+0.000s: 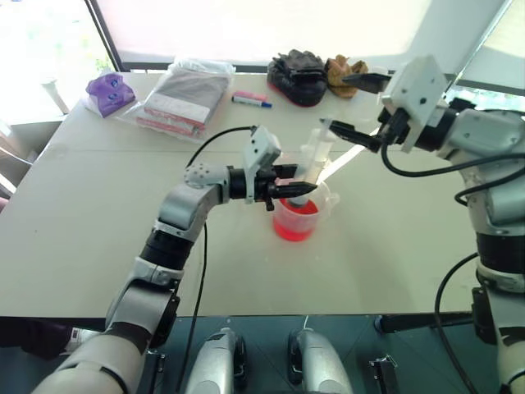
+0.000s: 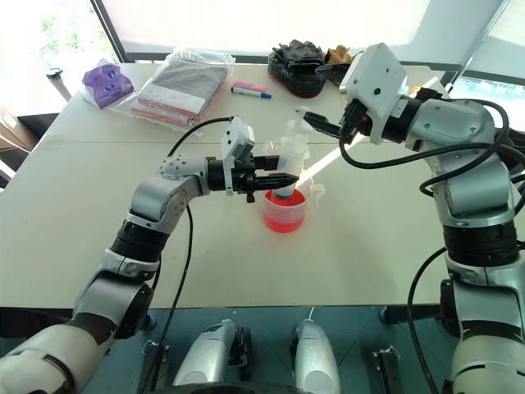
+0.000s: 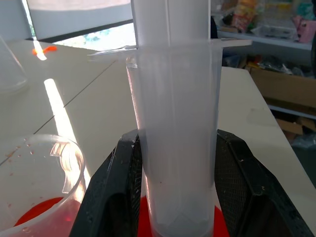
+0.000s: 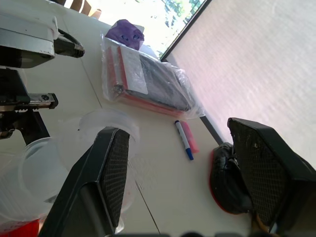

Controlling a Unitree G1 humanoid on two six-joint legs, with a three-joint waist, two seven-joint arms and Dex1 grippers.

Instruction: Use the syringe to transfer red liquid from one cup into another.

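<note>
Black fingers of our left gripper (image 1: 289, 181) are closed tight on the clear barrel of the syringe (image 1: 310, 164), which stands nearly upright with its lower end down in the beaker (image 1: 300, 215); in the left wrist view both pads press the barrel from the two sides, and the red liquid (image 3: 34, 222) lies below them. Our right gripper (image 1: 354, 107) is to the right of the syringe and higher, pointing toward its top, with the fingers spread apart and nothing between them; the lower finger tip is just beside the white plunger top, but we cannot tell if it touches. The beaker sits in the middle of the pale table (image 1: 74, 230) and holds a shallow pool of red liquid. We judge that we are at the filling step: the nozzle is in the liquid, and the barrel looks clear, so we think little has been drawn up. The next move, as we judge it, calls for the right gripper to take the plunger head and pull it upward along the line of the barrel, while the left one keeps the barrel steady and the tip under the surface. We cannot point out the smaller cup with certainty. At the far side of the table lie a packet in plastic film (image 1: 184, 97), a marker pen (image 1: 251, 100), dark gloves (image 1: 297, 77) and a purple bag (image 1: 110, 92).
</note>
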